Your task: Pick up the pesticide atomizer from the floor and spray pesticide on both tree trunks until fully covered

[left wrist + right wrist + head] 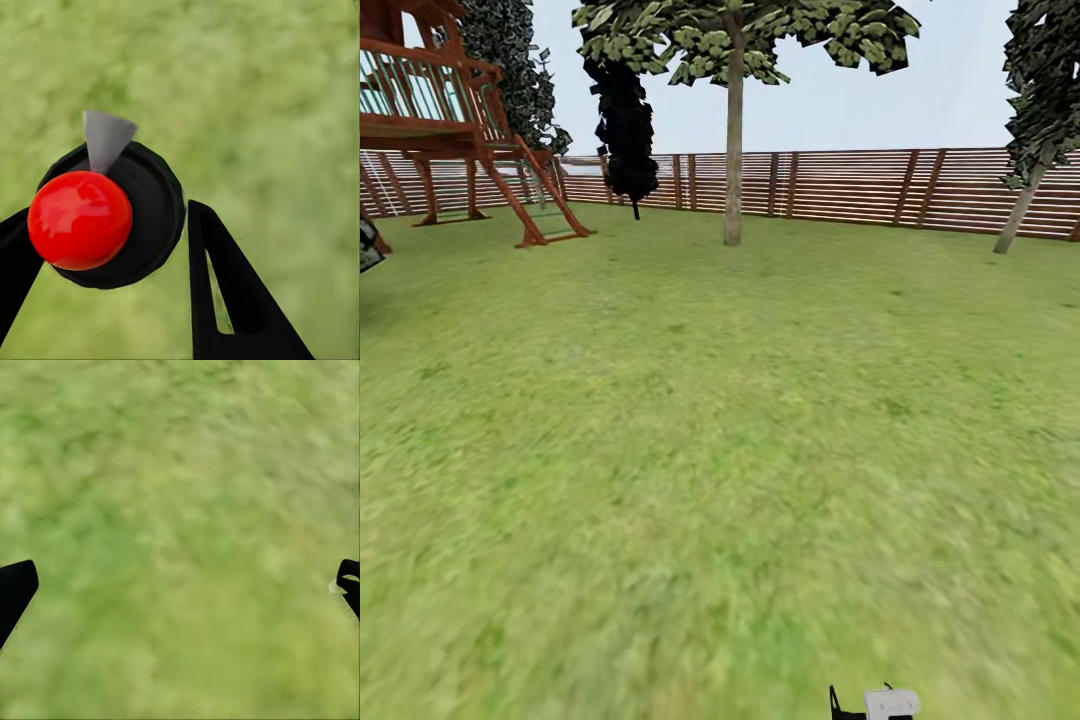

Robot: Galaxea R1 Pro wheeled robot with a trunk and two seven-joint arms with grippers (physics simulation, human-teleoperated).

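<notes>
Grass lawn [690,450] fills most of the head view, slatted fence [860,185] across the top. Tree [734,130] stands upper centre, another [1040,120] at upper right; wooden play tower [450,110] upper left. Left gripper [112,247] pinches the atomizer [97,210], red-topped. Right gripper [180,592]: jaws spread wide over grass.

Wide open lawn [690,450] ahead, nothing on it all the way to the tree trunk [733,150] standing before the fence [840,185]. A wooden play tower [450,110] blocks far left; a black column tree [626,130] stands beside it, a leaning tree [1025,200] far right.
</notes>
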